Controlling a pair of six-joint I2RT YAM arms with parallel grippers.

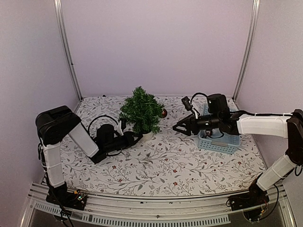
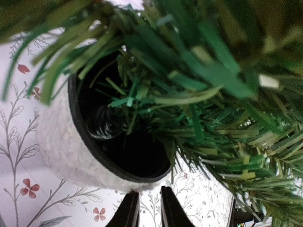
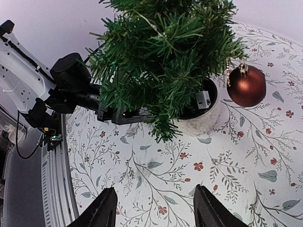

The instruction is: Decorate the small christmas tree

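The small christmas tree stands in its white pot mid-table. A dark red bauble hangs from a branch on its right side. My left gripper lies low at the pot's left. In the left wrist view its jaws are nearly together with nothing between them, tips at the pot wall. My right gripper is open and empty, to the right of the tree above the cloth. In the right wrist view it faces the tree, pot and bauble.
A light blue basket sits at the right under the right arm. A small grey block rests on the pot's rim. Floral cloth covers the table. Walls enclose the back and both sides.
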